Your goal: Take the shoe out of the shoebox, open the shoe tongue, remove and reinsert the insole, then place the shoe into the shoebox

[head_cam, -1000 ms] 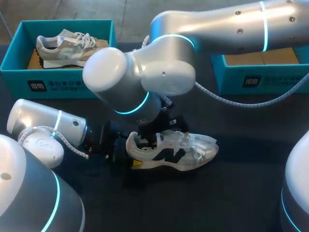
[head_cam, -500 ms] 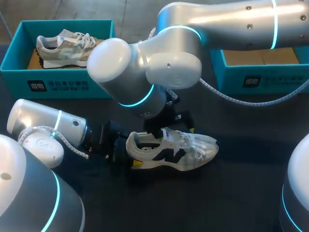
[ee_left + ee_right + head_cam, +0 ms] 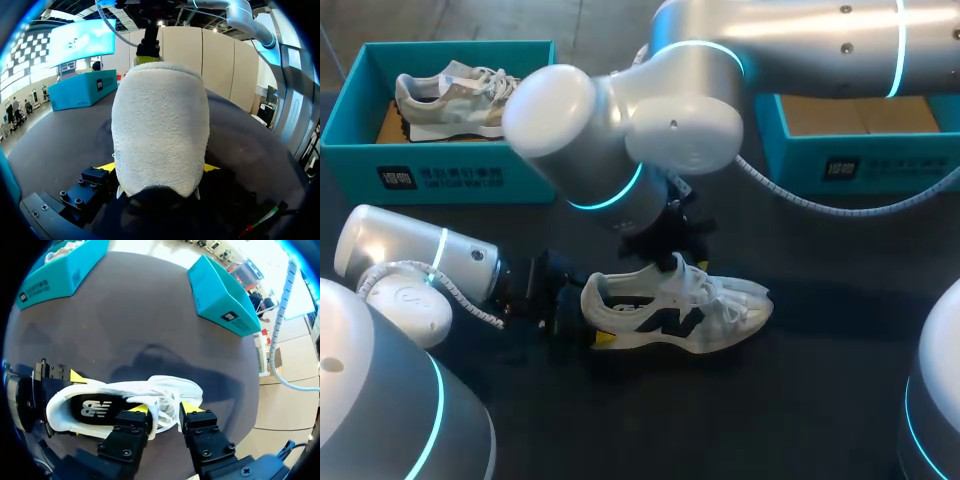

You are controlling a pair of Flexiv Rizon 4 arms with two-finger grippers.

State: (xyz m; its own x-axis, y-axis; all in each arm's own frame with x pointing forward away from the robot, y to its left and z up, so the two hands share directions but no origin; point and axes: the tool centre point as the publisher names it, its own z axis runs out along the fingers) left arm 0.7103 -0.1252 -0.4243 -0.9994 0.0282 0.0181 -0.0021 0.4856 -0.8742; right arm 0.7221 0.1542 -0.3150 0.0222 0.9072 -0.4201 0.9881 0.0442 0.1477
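A white shoe (image 3: 670,312) with a black logo lies on its sole on the dark table, toe to the right. My left gripper (image 3: 570,308) is at its heel. In the left wrist view the fuzzy white heel (image 3: 160,130) fills the space between the yellow fingertips (image 3: 107,167), which press it from both sides. My right gripper (image 3: 678,258) hangs over the shoe's opening. In the right wrist view the tongue and laces (image 3: 165,400) stand between its narrowed fingers (image 3: 141,408), pinched, and the tongue is lifted.
A teal shoebox (image 3: 440,165) at the back left holds a beige shoe (image 3: 460,90). A second teal shoebox (image 3: 865,150) stands at the back right, showing a brown cardboard bottom. My right arm's big elbow hangs over the middle of the table.
My right gripper has narrowed from wide open onto the tongue, and its arm has shifted slightly back and up. The tongue now stands higher. The left arm and the shoe's sole stayed put.
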